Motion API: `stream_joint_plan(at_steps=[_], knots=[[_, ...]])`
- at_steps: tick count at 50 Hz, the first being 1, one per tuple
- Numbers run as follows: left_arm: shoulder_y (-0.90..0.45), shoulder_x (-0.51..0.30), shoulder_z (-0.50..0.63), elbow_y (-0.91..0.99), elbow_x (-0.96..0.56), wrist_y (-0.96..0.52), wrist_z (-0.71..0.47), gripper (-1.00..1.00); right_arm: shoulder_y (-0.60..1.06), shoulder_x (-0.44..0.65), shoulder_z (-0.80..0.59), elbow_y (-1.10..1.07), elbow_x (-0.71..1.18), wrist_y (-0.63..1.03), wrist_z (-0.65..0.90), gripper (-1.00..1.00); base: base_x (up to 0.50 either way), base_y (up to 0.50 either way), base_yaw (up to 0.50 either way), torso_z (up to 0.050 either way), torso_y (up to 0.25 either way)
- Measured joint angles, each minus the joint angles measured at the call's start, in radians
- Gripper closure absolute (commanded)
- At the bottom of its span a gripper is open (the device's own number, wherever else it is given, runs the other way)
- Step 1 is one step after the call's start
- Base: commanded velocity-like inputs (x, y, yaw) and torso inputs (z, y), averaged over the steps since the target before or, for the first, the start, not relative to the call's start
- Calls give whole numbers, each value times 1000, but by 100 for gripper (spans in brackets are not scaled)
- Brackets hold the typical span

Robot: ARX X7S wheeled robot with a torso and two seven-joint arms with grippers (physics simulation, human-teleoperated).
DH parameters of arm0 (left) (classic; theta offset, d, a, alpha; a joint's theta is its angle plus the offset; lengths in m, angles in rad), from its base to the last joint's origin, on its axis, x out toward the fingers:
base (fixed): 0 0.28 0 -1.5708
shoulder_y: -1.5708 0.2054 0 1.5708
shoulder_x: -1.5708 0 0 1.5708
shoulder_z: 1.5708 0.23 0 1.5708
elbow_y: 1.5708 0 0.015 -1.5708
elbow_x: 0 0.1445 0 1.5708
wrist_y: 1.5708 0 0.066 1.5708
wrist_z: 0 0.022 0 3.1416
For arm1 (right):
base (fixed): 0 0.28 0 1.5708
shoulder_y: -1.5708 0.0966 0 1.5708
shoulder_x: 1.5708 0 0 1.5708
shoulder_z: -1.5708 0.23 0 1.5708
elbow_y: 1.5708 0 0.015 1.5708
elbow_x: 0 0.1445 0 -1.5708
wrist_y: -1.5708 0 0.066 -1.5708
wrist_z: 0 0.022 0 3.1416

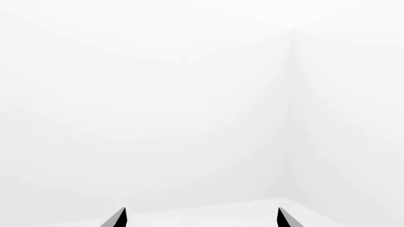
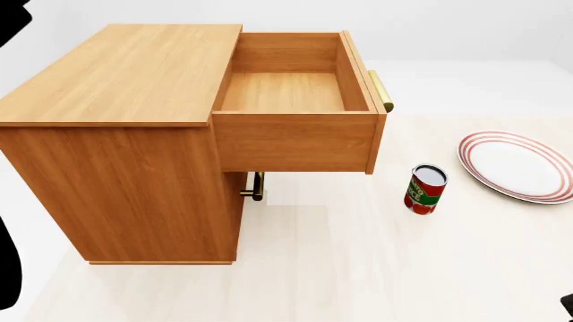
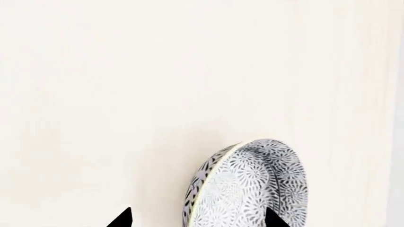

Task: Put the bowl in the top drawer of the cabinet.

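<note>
A can (image 2: 426, 190) and plate (image 2: 519, 165) are sitting beside the open top drawer (image 2: 296, 90), while the right gripper (image 3: 198, 220), fingers apart, is straddling the bowl (image 3: 252, 187).

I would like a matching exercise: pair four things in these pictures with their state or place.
Things:
1. top drawer
2. can
3. plate
4. bowl

States:
A. flat on the floor, at the far right
B. pulled open, nothing inside
C. between the right gripper's jaws
D. upright, between cabinet and plate

Pairs: 1-B, 2-D, 3-A, 4-C
</note>
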Motion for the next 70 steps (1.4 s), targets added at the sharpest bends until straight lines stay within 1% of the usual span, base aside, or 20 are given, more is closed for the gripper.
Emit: stream_joint_plan(at_steps=[10, 19, 20, 32, 39, 45, 50, 56, 62, 66, 70], knots=[[2, 1, 9, -5, 4, 6, 2, -100, -30, -63, 62, 67, 38, -71, 115, -100, 0, 0, 0, 0, 0], [7, 0, 13, -8, 3, 10, 0, -100, -52, -109, 98, 123, 66, -109, 185, -100, 0, 0, 0, 0, 0], [8, 0, 13, -8, 3, 10, 0, -100, -52, -115, 99, 130, 67, -110, 191, 100, 0, 0, 0, 0, 0], [13, -2, 20, -13, 7, 20, 4, -100, -4, -176, 72, 206, 48, -95, 235, 100, 0, 0, 0, 0, 0], [16, -4, 21, -15, 8, 26, 6, -100, 8, -166, 40, 178, 11, -44, 195, 100, 0, 0, 0, 0, 0], [20, -6, 19, -16, 7, 33, 9, -100, -7, -110, 1, 101, -42, 36, 98, 100, 0, 0, 0, 0, 0], [23, -7, 15, -16, 3, 38, 11, -100, -23, -58, -26, 36, -105, 94, -22, 100, 0, 0, 0, 0, 0], [25, -9, 9, -15, -3, 43, 11, -100, -95, 38, 5, -72, -150, 134, -151, 100, 0, 0, 0, 0, 0], [24, -9, 6, -14, -9, 47, 11, -100, -145, 145, 31, -171, -132, 158, -224, 100, 0, 0, 0, 0, 0], [22, -9, 4, -13, -13, 48, 9, -100, -100, 210, -20, -208, -99, 167, -253, 100, 0, 0, 0, 0, 0], [20, -9, 3, -12, -17, 48, 6, -100, 3, 263, -123, -230, -57, 173, -272, 100, 0, 0, 0, 0, 0]])
